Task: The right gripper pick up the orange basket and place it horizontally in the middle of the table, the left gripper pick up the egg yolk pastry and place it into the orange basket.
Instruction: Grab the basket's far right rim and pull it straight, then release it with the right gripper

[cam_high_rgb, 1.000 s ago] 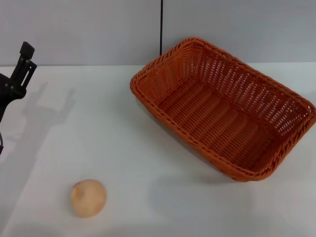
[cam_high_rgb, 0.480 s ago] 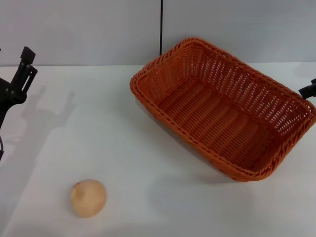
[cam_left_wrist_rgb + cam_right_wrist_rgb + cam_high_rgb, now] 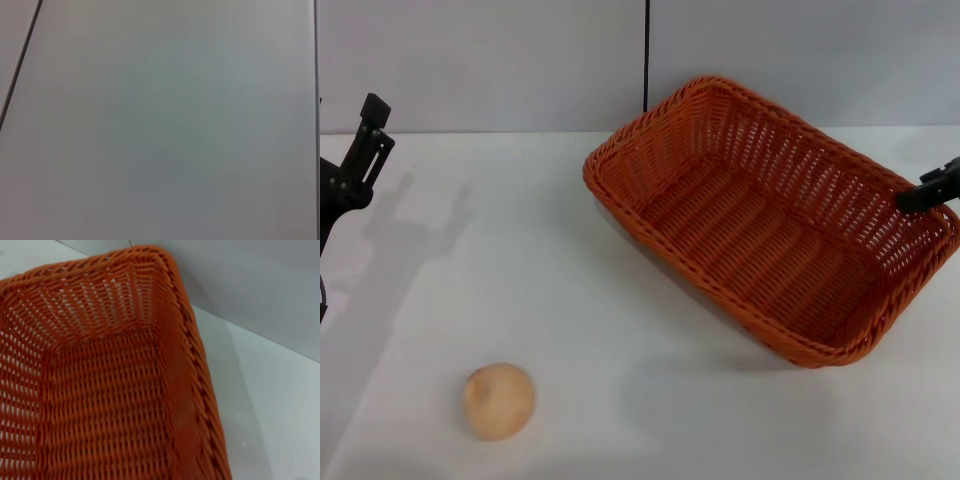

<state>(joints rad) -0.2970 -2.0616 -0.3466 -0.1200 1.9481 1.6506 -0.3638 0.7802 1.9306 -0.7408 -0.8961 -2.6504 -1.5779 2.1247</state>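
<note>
1. White desk (image 3: 620, 300) carries the orange basket (image 3: 770, 220), skewed toward two o'clock.
2. Right end effector (image 3: 930, 188) at its three o'clock rim; finger spread unclear.
3. Straddle the rim squarely before closing.
4. Egg yolk pastry (image 3: 499, 400) waits at seven o'clock.

basket (image 3: 770, 220) right on table (image 3: 620, 300), pastry (image 3: 499, 400) front-left

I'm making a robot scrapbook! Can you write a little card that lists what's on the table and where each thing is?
table: white, against a grey wall
orange basket: empty, set at a slant on the robot's right side
egg yolk pastry: alone near the front, on the robot's left
right gripper: at the basket's far right rim
left gripper: raised at the left edge, away from the pastry
</note>
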